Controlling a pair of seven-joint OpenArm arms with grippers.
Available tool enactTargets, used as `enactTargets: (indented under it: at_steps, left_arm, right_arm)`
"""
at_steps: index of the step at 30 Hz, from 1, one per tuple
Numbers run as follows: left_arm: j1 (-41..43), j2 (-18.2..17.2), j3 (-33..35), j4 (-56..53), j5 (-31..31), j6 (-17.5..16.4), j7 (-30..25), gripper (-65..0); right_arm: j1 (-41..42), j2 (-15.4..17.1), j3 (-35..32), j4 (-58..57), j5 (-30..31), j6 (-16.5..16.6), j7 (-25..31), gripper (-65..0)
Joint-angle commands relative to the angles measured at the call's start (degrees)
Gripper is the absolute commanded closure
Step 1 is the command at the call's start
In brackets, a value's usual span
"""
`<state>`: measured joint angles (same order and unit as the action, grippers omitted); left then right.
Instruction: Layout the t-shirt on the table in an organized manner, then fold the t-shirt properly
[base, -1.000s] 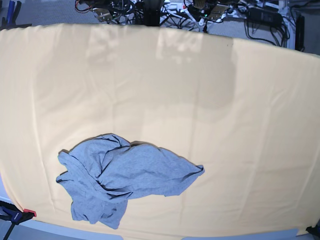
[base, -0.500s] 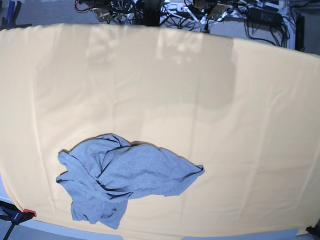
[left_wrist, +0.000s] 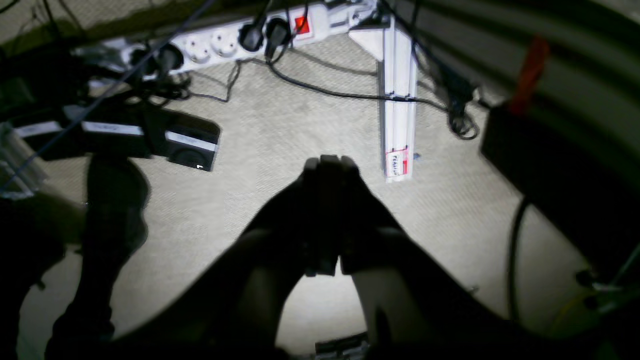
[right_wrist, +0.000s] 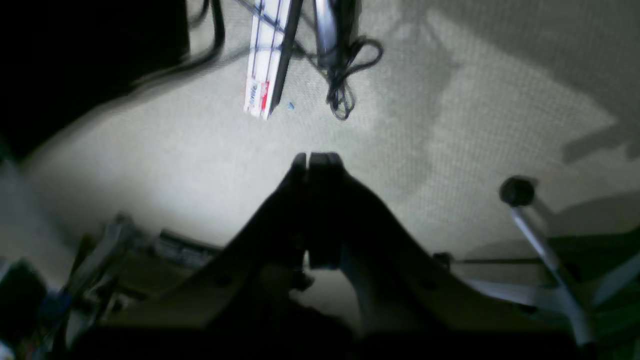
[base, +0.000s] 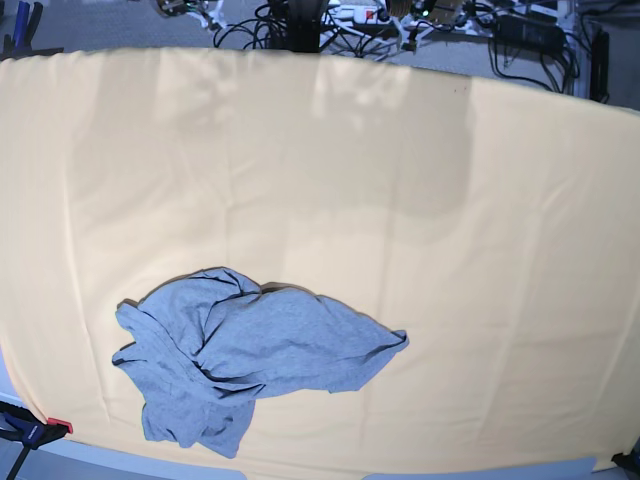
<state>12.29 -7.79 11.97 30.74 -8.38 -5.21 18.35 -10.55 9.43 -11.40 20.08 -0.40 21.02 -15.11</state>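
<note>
Crumpled blue t-shirt (base: 245, 355) near front-left edge of table (base: 480, 200), wide bare cloth around. Left gripper (left_wrist: 330, 165) and right gripper (right_wrist: 314, 161) clenched, empty, above cable-strewn floor (left_wrist: 300, 125).

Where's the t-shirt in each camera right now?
Base: t-shirt lies crumpled at lower left of the table.
Left wrist: not in it, only floor.
Right wrist: not in it, only floor.
Shared landmark: the white rail, seen by both wrist cameras.
</note>
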Motion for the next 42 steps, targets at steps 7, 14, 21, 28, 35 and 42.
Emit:
enactTargets:
  at_steps: [7, 14, 21, 28, 35, 42]
  left_arm:
    - [11.04, -6.34, 0.02, 17.90, -5.90, -2.45, 7.48, 0.0]
    - [22.77, -13.81, -0.04, 38.99, -12.11, -4.28, 13.29, 0.0]
    - [35.60, -20.98, -4.79, 62.07, -11.65, -4.26, 15.19, 0.0]
    - [45.53, -22.08, -18.18, 81.44, -14.08, -10.93, 23.54, 0.0]
    - [53.27, -23.74, -30.71, 93.61, -21.40, -15.91, 26.03, 0.0]
    - [56.28, -23.65, -42.56, 102.14, -27.76, -16.28, 30.10, 0.0]
  right_arm:
    - [-12.63, 6.19, 0.09, 20.68, 2.32, 7.67, -6.62, 0.0]
    - [-27.26, 12.11, 0.17, 47.25, 11.15, 4.55, -16.46, 0.0]
    - [-42.99, 18.82, 1.53, 71.28, 10.93, -2.25, -16.76, 0.0]
    - [-57.27, 19.15, 11.37, 90.86, 10.97, -0.35, -19.61, 0.0]
    - [-64.45, 19.12, 22.86, 106.75, 11.78, -1.18, -20.83, 0.0]
    - [-64.45, 18.84, 34.34, 113.59, 25.75, 2.86, -26.71, 0.0]
